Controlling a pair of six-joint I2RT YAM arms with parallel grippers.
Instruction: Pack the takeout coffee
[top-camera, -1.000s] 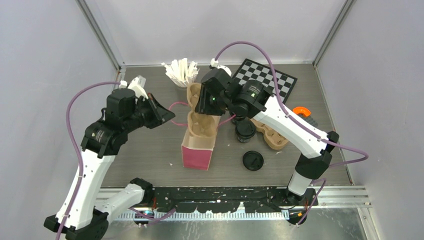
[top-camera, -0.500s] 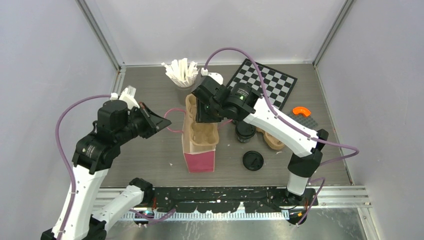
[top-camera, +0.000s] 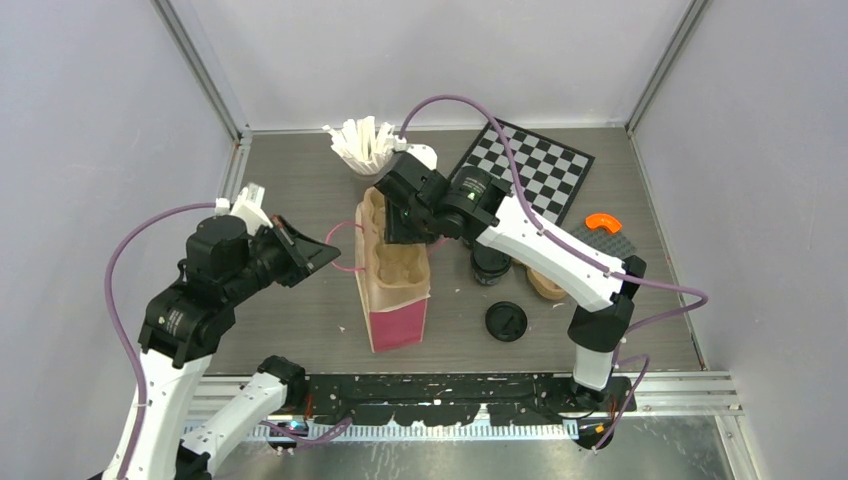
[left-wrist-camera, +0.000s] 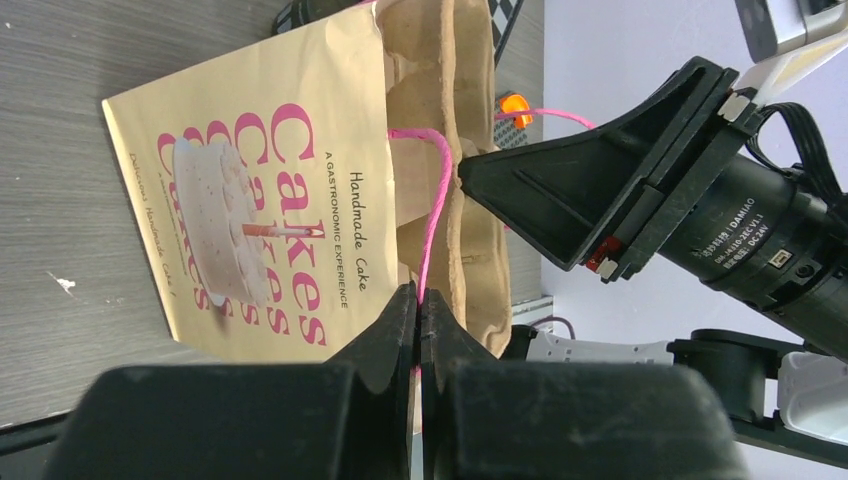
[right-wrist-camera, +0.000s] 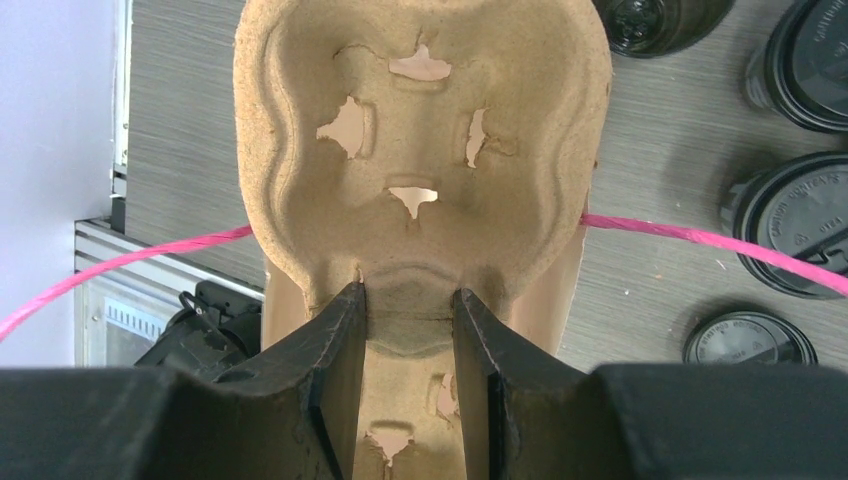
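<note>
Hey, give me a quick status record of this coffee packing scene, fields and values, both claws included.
left claw: shut on the bag's pink handle
right claw: gripping the pulp carrier
carrier: upright, partly inside the paper bag
black cups: on the table, right of the bag, not packed
loose lid: flat on the table

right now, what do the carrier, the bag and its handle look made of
The carrier: moulded paper pulp, matte tan, with a rough fibrous surface and torn holes. The bag: likely kraft paper, smooth, matte, printed pink. The handle: thin pink cord, twisted paper or plastic; can't tell.
</note>
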